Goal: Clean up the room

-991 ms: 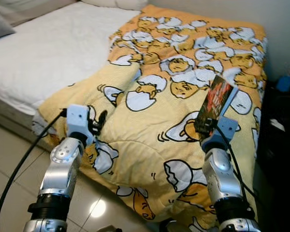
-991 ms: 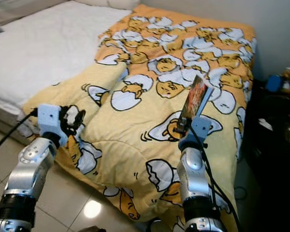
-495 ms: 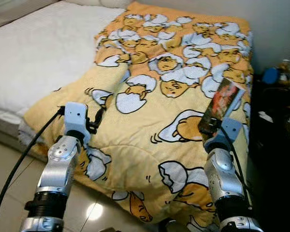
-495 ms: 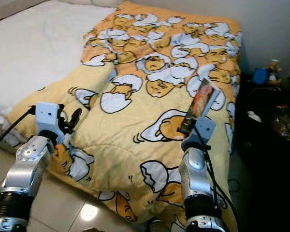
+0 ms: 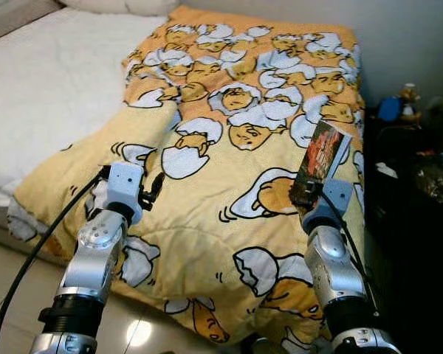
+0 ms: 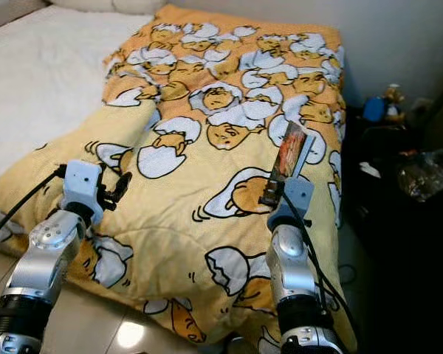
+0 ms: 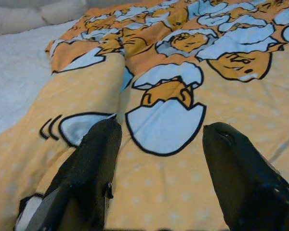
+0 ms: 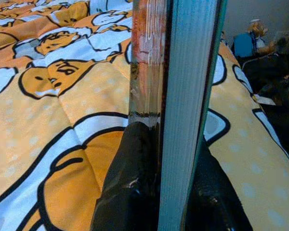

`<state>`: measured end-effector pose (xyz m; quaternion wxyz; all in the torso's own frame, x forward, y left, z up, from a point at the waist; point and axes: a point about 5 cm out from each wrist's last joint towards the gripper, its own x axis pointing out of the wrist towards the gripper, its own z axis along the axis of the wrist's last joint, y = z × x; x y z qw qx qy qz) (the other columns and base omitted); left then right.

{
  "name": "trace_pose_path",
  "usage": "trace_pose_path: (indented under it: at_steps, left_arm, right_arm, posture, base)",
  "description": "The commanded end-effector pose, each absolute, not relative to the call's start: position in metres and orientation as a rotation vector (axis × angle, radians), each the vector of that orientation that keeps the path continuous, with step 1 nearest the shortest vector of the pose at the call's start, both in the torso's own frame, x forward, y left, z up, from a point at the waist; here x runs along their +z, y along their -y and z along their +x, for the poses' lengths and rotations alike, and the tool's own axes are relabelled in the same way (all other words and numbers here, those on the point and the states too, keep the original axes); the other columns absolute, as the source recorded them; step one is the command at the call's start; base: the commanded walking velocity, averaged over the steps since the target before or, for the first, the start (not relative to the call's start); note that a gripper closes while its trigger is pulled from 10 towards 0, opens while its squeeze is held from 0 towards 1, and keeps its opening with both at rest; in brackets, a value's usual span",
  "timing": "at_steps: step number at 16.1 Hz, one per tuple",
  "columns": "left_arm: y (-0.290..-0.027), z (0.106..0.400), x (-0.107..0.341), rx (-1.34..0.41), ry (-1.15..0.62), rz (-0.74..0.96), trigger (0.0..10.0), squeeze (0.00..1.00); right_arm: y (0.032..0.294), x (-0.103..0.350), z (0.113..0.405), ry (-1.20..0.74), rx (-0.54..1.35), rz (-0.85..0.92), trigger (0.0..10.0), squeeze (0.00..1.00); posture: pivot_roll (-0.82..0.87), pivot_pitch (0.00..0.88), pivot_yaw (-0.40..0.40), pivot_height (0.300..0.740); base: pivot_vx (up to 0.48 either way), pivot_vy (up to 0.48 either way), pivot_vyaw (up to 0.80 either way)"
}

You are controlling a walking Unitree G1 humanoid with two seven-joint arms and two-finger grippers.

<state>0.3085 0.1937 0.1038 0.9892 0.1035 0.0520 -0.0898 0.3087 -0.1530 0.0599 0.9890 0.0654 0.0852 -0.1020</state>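
A thin book (image 5: pixel 323 157) with a red and dark cover stands upright in my right gripper (image 5: pixel 307 193), which is shut on its lower edge; its page edges (image 8: pixel 188 96) face the right wrist camera. It hovers above the right side of a yellow duvet (image 5: pixel 229 125) printed with egg cartoons, spread over the bed. My left gripper (image 5: pixel 152 190) is open above the duvet's near left part, with nothing between its fingers (image 7: pixel 86 168).
A white mattress (image 5: pixel 52 81) lies bare to the left of the duvet. To the right of the bed stands a dark bedside unit (image 6: pixel 399 206) with small figurines (image 6: pixel 387 96) and a crinkled plastic bag (image 6: pixel 422 177). Tiled floor (image 5: pixel 7 295) lies at lower left.
The whole scene has shifted left and the bedside unit has come further into view, so the camera has turned right. Both arms keep their pose, the book still held upright.
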Motion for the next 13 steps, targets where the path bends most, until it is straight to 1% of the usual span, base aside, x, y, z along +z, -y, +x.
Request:
trace_pose_path:
  at_steps: [1,2,4,7,13]
  left_arm:
    - [-0.194,0.308,0.102,-0.183,-0.114,0.211,10.0,0.00]
    - [-0.193,0.308,0.102,-0.187,-0.115,0.210,10.0,0.00]
    - [-0.193,0.309,0.102,-0.189,-0.115,0.211,10.0,0.00]
    - [-0.193,0.309,0.102,-0.189,-0.115,0.210,10.0,0.00]
    - [-0.196,0.310,0.103,-0.164,-0.117,0.196,10.0,0.00]
  right_arm:
    - [0.157,0.070,0.312,-0.115,-0.241,0.137,10.0,0.00]
    - [0.162,0.066,0.311,-0.142,-0.295,0.137,10.0,0.00]
    - [0.161,0.061,0.310,-0.187,-0.247,0.219,10.0,0.00]
    - [0.157,0.062,0.310,-0.195,-0.168,0.260,10.0,0.00]
    - [0.150,0.064,0.311,-0.188,-0.111,0.267,10.0,0.00]
  posture:
    - [0.05,0.000,0.009,0.740]
    - [0.05,0.000,0.009,0.740]
    - [0.05,0.000,0.010,0.740]
    - [0.05,0.000,0.010,0.740]
    - [0.05,0.000,0.011,0.740]
  base:
    - [0.000,0.382,-0.80]
    - [0.000,0.386,-0.80]
    - [0.000,0.388,-0.80]
    - [0.000,0.384,-0.80]
    - [0.000,0.365,-0.80]
